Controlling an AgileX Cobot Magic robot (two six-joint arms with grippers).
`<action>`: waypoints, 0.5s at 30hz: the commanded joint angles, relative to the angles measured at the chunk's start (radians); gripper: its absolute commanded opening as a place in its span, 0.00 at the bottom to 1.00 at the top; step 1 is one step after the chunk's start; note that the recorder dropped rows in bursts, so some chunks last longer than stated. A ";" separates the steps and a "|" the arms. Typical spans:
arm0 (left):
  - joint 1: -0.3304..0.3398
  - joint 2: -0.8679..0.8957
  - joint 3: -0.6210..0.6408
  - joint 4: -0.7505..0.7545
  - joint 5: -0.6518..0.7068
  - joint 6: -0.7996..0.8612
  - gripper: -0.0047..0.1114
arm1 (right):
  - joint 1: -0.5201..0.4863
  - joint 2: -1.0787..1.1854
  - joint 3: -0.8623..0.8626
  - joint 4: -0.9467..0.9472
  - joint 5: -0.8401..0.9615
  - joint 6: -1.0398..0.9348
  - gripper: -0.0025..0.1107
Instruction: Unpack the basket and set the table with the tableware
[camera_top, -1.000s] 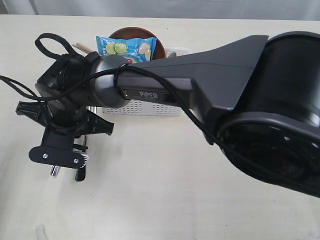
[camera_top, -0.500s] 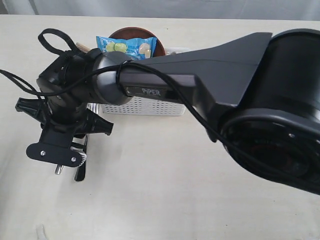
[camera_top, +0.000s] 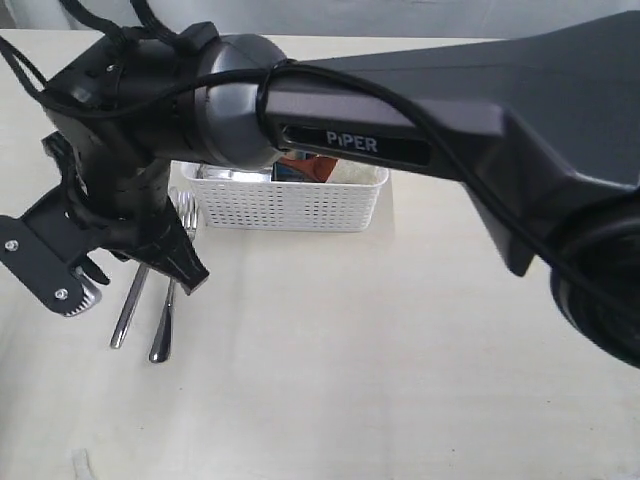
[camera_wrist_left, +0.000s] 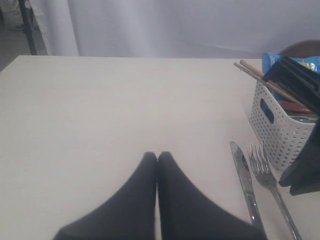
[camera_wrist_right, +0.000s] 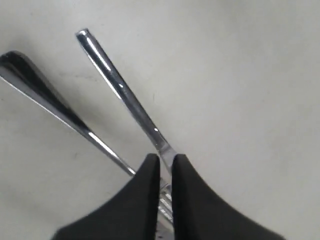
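Observation:
A steel knife and fork lie side by side on the table, just left of the white basket. My right gripper hangs over the fork's neck. In the right wrist view the right gripper is shut to a narrow slit with nothing in it. The fork and knife lie flat below. My left gripper is shut and empty over bare table, with the knife, fork and basket off to one side.
Wooden chopsticks, a blue chip bag and a brown plate stick up from the basket. My right arm crosses over the basket and hides most of its contents in the exterior view.
My right arm has lifted. Its jaws stayed nearly shut, and the knife and fork now lie uncovered on the table.

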 joint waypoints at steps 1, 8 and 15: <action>0.003 -0.004 0.004 0.008 -0.009 0.004 0.04 | -0.024 0.009 0.000 -0.001 -0.032 0.361 0.02; 0.003 -0.004 0.004 0.008 -0.009 0.004 0.04 | -0.026 0.094 0.000 -0.036 -0.083 0.653 0.02; 0.003 -0.004 0.004 0.008 -0.009 0.004 0.04 | -0.026 0.118 0.000 -0.053 -0.077 0.654 0.02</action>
